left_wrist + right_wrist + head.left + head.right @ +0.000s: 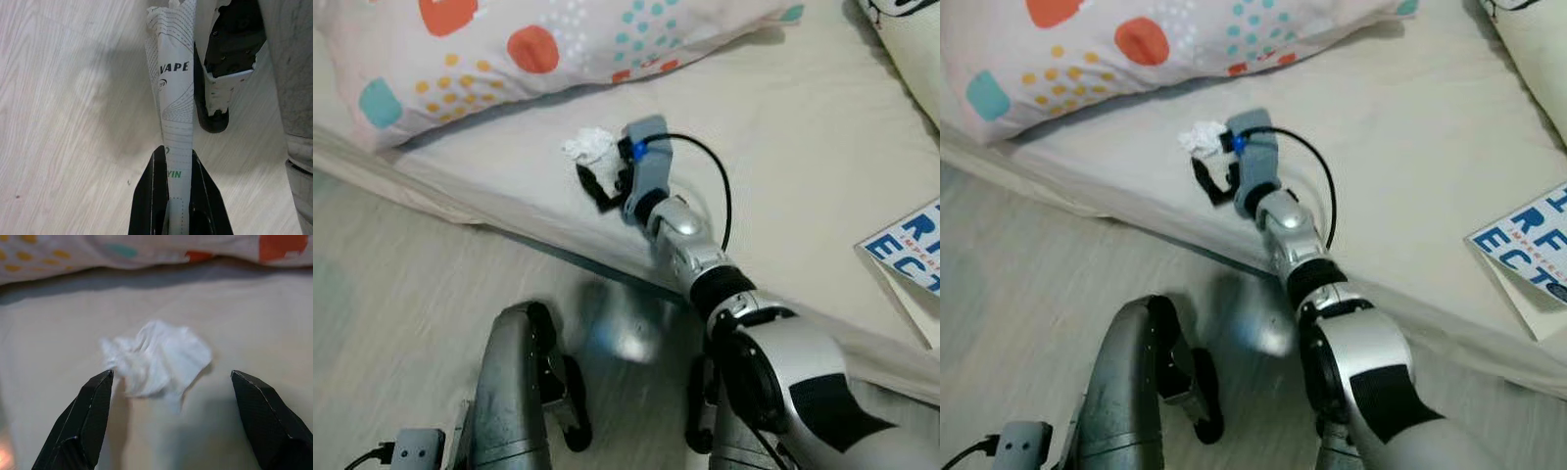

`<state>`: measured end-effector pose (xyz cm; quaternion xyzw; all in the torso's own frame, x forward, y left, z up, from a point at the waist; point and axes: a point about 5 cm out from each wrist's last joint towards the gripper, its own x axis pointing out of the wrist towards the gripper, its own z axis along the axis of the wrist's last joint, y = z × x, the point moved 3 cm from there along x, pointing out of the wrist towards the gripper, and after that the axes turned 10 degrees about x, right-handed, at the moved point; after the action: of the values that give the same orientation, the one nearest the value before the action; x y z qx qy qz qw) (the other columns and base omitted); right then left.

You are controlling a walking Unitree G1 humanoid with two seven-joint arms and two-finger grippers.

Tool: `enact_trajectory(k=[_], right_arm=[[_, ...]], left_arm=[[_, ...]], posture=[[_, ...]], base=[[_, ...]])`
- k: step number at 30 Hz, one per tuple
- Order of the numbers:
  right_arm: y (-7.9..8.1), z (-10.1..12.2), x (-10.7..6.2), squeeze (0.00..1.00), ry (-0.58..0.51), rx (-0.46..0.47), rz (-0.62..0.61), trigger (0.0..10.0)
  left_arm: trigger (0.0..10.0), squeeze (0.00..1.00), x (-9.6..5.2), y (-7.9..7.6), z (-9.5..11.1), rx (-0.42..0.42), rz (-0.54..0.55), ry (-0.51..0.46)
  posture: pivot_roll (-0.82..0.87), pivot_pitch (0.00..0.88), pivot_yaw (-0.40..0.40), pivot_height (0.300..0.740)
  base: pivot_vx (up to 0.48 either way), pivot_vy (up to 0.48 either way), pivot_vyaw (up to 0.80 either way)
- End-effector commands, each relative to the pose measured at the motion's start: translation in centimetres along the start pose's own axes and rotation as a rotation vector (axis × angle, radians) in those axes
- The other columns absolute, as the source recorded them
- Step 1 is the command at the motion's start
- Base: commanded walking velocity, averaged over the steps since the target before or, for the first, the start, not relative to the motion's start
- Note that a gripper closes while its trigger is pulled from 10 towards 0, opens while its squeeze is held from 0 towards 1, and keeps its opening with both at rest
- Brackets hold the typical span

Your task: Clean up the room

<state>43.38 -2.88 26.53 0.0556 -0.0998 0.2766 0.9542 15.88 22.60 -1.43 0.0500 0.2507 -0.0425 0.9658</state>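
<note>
The right pincer (171, 416), spread wide, flanks a crumpled tissue (156, 357) on the bed (803, 147); the left pincer (178, 196) pinches seemingly a printed wrapper (176, 98).

White wrapper (175, 98): "VAPE", "YIN". Booklet (913, 245): "ECT".

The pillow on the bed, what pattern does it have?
Pillow: coloured dots and blobs on white, clearest in the left eye view.

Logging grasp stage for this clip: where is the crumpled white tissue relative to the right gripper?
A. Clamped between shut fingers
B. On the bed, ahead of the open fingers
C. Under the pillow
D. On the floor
B: the right gripper is open, and the tissue lies on the bed just ahead of its fingers.
</note>
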Motion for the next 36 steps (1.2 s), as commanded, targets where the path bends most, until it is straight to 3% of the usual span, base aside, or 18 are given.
enact_trajectory(k=[1, 2, 3, 4, 5, 6, 17, 32, 36], right_arm=[[0.0, -1.7, -0.3, 0.0, 0.06, 0.027, -0.014, 10.0], [-0.1, -1.5, -0.3, 0.0, 0.055, 0.031, -0.018, 10.0], [-0.2, -1.1, -0.2, 0.0, 0.048, 0.037, -0.023, 5.0], [-0.3, -0.9, -0.1, 0.0, 0.043, 0.039, -0.027, 4.0], [-0.3, -0.9, -0.1, 0.0, 0.043, 0.039, -0.027, 4.0], [-0.4, -0.6, 0.0, 0.0, 0.038, 0.05, -0.029, 0.0], [0.7, -1.0, 0.2, 0.0, 0.062, 0.062, 0.033, 0.0], [0.4, -1.2, -0.3, 0.0, 0.054, 0.106, 0.07, 0.0], [-0.7, 0.1, -0.8, 0.0, -0.066, 0.279, 0.099, 0.0]], left_arm=[[10.0, 0.0, -2.9, -1.1, -0.5, -0.01, -0.095, -0.013], [10.0, 0.0, -3.1, -1.1, -0.4, -0.01, -0.095, -0.01], [10.0, 0.0, -3.2, -1.2, -0.2, -0.008, -0.093, -0.009], [10.0, 0.0, -3.3, -1.2, 0.0, -0.007, -0.092, -0.009], [10.0, 0.0, -3.3, -1.2, 0.0, -0.007, -0.092, -0.009], [10.0, 0.0, -3.5, -1.2, 0.1, -0.006, -0.092, -0.008], [10.0, 0.0, -4.2, -1.2, 0.5, -0.008, -0.084, 0.011], [10.0, 0.0, -2.7, -0.7, 1.0, -0.013, -0.042, -0.002], [10.0, 0.0, -0.2, 1.1, 2.5, 0.001, 0.036, -0.054]], posture=[[0.36, 0.754, 0.107, 0.477], [0.36, 0.755, 0.107, 0.477], [0.37, 0.758, 0.111, 0.477], [0.37, 0.758, 0.111, 0.477], [0.37, 0.758, 0.111, 0.477], [0.38, 0.761, 0.113, 0.477], [0.37, 0.768, 0.102, 0.477], [0.33, 0.752, 0.065, 0.477], [0.27, 0.687, 0.022, 0.477]], base=[[0.0, 0.0, 0.0], [0.0, 0.0, 0.0], [0.0, 0.0, 0.0], [0.0, 0.0, 0.0], [0.0, 0.0, 0.0], [0.0, 0.0, 0.0], [0.0, 0.0, 0.0], [0.0, 0.0, 0.0], [0.0, 0.0, 0.0]])
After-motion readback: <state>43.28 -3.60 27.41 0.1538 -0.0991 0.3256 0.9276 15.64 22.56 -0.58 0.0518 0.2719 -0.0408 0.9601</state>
